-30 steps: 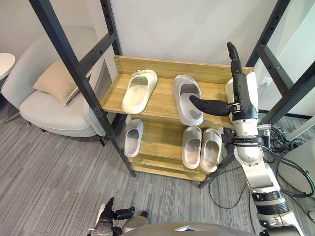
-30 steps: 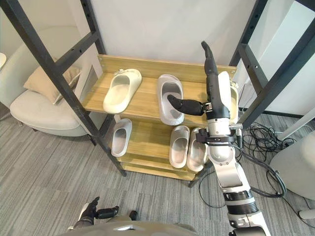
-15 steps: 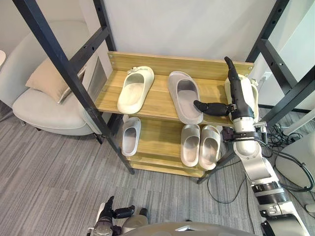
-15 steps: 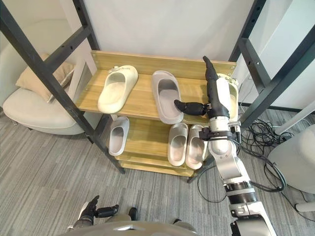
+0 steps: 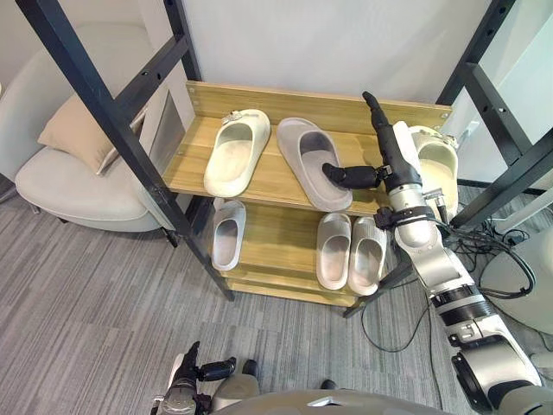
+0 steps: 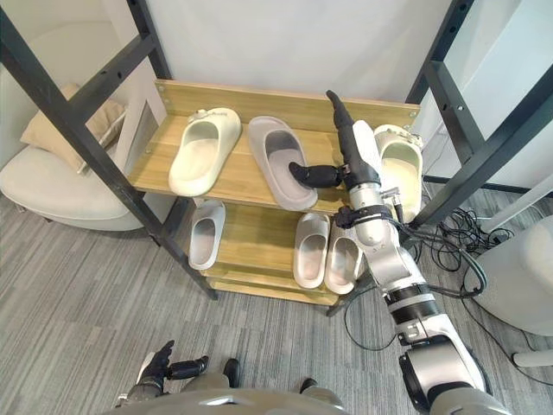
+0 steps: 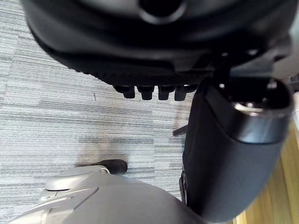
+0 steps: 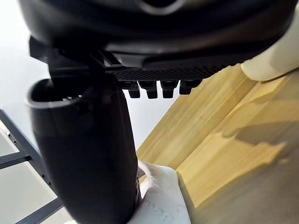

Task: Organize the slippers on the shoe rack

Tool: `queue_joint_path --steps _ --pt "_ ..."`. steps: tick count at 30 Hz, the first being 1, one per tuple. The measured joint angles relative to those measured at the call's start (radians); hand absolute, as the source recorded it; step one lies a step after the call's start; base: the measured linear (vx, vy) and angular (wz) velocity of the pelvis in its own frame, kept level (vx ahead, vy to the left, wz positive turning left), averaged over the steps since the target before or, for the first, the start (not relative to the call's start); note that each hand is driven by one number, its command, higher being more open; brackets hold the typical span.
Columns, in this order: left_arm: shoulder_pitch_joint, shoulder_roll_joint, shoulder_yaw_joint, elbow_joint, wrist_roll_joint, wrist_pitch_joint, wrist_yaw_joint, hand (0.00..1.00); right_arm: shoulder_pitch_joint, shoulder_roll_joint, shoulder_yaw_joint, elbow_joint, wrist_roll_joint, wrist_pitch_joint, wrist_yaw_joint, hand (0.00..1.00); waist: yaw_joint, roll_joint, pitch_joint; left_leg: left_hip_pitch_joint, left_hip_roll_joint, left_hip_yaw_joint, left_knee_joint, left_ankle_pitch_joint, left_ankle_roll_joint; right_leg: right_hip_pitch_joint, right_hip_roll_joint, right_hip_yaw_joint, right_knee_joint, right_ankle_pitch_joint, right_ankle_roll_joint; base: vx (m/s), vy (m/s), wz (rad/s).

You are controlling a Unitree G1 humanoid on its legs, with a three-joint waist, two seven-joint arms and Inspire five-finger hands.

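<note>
1. The right hand (image 5: pixel 396 157) held its fingers (image 5: pixel 373 105) straight and pressed together, pointing toward the upper middle of the frame and gripping nothing. Only the thumb (image 5: pixel 341 175) stuck out to the left, its tip seemingly touching the grey slipper (image 5: pixel 304 154). A push from the thumb alone could have slipped off, or spun the slipper instead of sliding it.
2. The grey slipper lay slanted on the top shelf of the shoe rack (image 5: pixel 263 180), its lower end at the front edge. A nudge toward the bottom of the frame might have tipped it onto the pair of slippers (image 5: pixel 351 251) below.
3. A cream slipper (image 5: pixel 437 164) sat just right of the hand at the shelf's end, where a swing of the wrist could have knocked it off.
4. Pushed too far left, the grey slipper would have crowded the other cream slipper (image 5: pixel 233 154).
5. The left hand (image 5: pixel 187 382) hung idle at the bottom of the frame, fingers relaxed
</note>
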Motion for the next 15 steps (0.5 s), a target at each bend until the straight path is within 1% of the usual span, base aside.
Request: queue_joint_path --steps 5,6,9,15 --pt "0.000 0.003 0.000 -0.004 0.000 -0.001 -0.001 1.00 -0.060 -0.032 0.046 0.033 0.022 -0.005 0.026 1.00 0.005 -0.005 0.004 0.000 0.001 0.000 -0.004 0.000 0.000 0.000 0.002 0.000 -0.005 0.002 -0.002 0.00 0.000 0.00" --pt "0.000 0.005 0.000 -0.006 0.000 -0.001 -0.002 1.00 -0.073 -0.035 0.054 0.042 0.026 -0.005 0.030 0.00 0.005 -0.008 0.005 0.000 0.001 0.000 -0.004 0.000 0.000 0.000 0.002 0.000 -0.006 0.002 -0.002 0.00 0.000 0.00" --pt "0.000 0.008 0.000 -0.009 -0.001 -0.002 -0.004 1.00 -0.096 -0.048 0.076 0.057 0.054 -0.005 0.044 0.00 0.008 -0.013 0.009 0.000 0.003 0.001 -0.005 0.000 0.000 0.000 0.004 0.000 -0.006 0.003 -0.003 0.00 0.000 0.00" --pt "-0.001 0.013 0.000 -0.009 -0.023 -0.006 -0.013 1.00 -0.185 -0.073 0.136 0.124 0.059 -0.008 0.063 0.00 0.016 -0.022 0.013 0.000 0.004 0.002 -0.006 0.001 0.000 0.000 0.006 0.002 -0.010 0.006 -0.006 0.00 0.000 0.00"
